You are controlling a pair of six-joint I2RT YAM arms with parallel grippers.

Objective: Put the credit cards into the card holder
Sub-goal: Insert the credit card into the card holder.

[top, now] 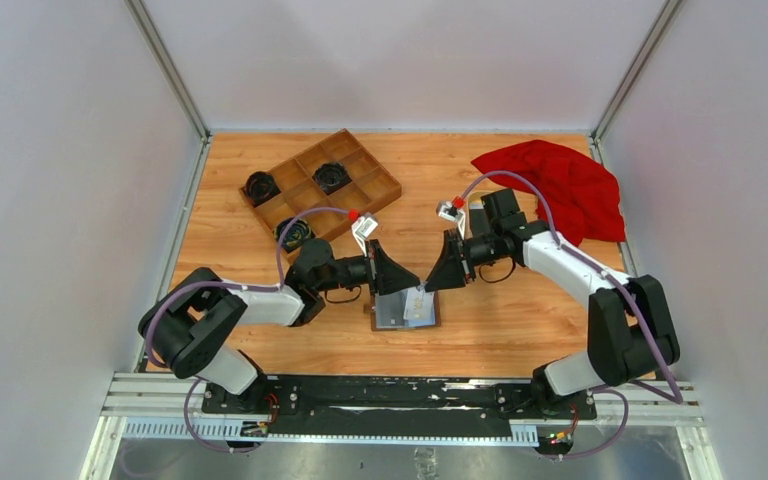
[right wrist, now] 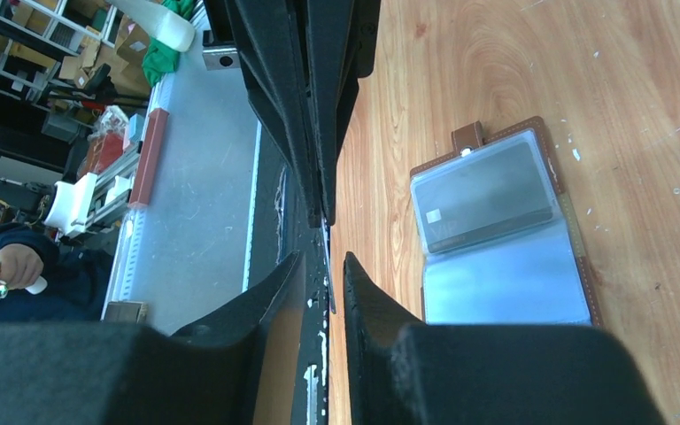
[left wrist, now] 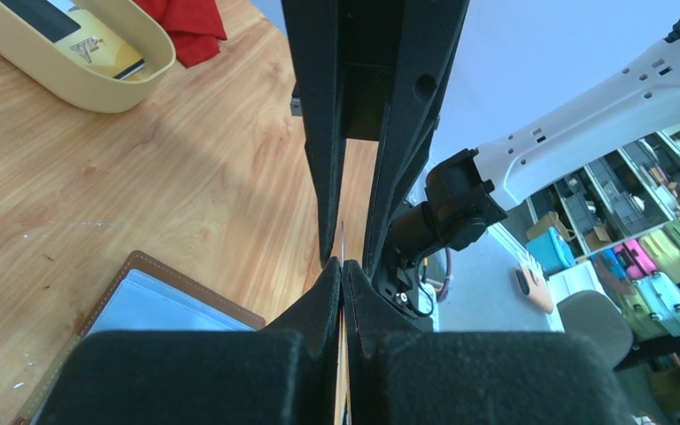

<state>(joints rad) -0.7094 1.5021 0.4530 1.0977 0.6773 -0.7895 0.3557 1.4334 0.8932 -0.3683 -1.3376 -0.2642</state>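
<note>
Wallet lies open on the table, near centre, between both arms. Left gripper is clenched tight at its far edge; can't tell if it pinches anything. Right gripper has its jaws slightly apart around a whitish card over the wallet's right half; can't tell if it's actually gripped. Dark card sits in a pocket.

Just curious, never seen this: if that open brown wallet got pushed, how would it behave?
The card holder lies flat and open, so it would probably slide on the wooden table, not tip. Its shiny pockets look slippery; its thin fold likely flexes.
</note>
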